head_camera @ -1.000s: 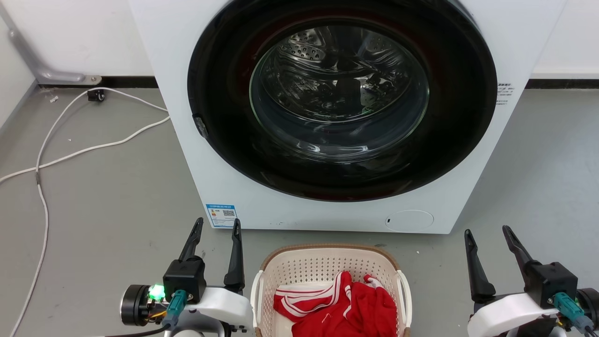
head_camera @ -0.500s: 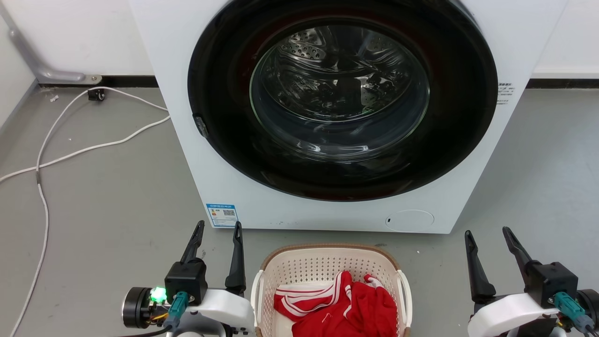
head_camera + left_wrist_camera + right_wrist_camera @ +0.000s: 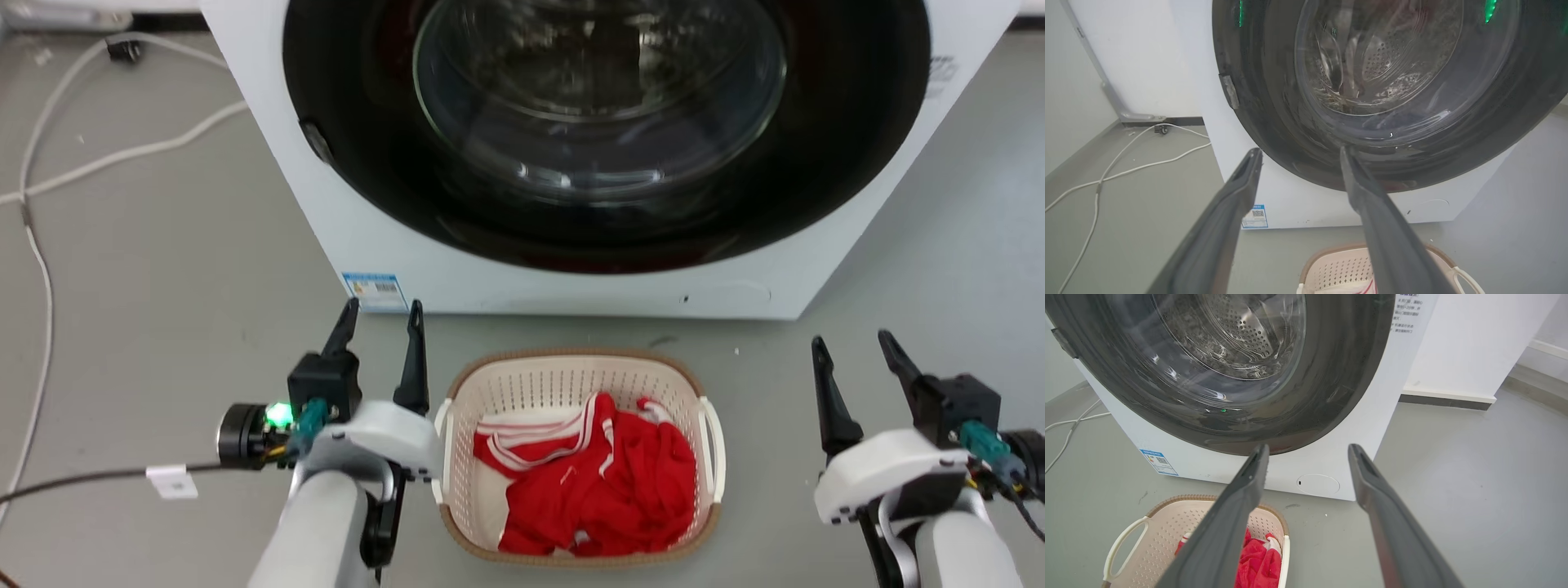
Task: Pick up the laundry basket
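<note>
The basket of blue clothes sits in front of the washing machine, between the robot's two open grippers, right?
Not quite: the clothes are red, as the head view shows. The rest holds: the laundry basket sits before the washing machine, between the left gripper and right gripper, both open.

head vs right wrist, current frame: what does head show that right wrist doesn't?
Head adds: the open left end effector, and the whole rim of the laundry basket. Right wrist adds: perforations in the drum, and the baseboard beside the washing machine. Shared: washing machine, laundry basket, red garment, open right end effector.
</note>
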### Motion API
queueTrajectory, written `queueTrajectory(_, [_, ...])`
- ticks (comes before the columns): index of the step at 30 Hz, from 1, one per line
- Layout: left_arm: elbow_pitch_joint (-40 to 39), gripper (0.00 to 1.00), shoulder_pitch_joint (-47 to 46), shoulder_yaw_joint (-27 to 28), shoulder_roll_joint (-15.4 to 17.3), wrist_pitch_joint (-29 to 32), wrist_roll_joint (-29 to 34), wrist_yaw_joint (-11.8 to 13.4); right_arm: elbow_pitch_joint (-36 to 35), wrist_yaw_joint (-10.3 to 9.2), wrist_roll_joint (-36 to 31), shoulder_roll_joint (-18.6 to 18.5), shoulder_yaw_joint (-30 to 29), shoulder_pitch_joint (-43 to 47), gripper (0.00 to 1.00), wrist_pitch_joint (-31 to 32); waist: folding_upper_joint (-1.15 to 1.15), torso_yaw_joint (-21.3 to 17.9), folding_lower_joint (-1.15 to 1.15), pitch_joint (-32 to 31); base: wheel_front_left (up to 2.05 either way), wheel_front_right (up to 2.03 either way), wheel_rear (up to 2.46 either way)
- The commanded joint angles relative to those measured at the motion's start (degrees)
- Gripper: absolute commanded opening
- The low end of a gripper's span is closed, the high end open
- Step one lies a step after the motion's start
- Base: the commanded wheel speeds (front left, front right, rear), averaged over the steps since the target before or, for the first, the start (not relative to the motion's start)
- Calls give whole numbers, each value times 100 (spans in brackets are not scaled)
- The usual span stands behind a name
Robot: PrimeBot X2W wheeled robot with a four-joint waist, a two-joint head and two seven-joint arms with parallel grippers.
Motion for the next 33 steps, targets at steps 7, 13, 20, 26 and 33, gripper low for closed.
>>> queueTrajectory(7, [1443, 100, -1030, 177, 62, -8, -299, -241, 1020, -4, 10, -23, 209, -1009, 100, -55, 0, -146, 0, 1444, 0, 0, 0])
queueTrajectory(13, [2381, 100, -1565, 218, 120, 104, -467, -493, 1920, -4, 185, -41, 359, -1561, 100, -116, 0, -205, 0, 1925, 0, 0, 0])
queueTrajectory(20, [3510, 100, -2223, 239, 210, 424, -674, -796, 3311, -4, 556, -115, 791, -2396, 100, -73, 0, -287, 0, 2496, 0, 0, 0])
queueTrajectory(26, [4190, 100, -2728, 236, 298, 778, -834, -973, 4324, -4, 1043, -154, 1281, -3147, 100, 146, 0, -371, 0, 2938, 0, 0, 0])
queueTrajectory(33, [4715, 100, -3323, 114, 465, 1301, -941, -1087, 5111, -4, 1857, -164, 2028, -4004, 100, 657, 0, -468, 0, 3383, 0, 0, 0])
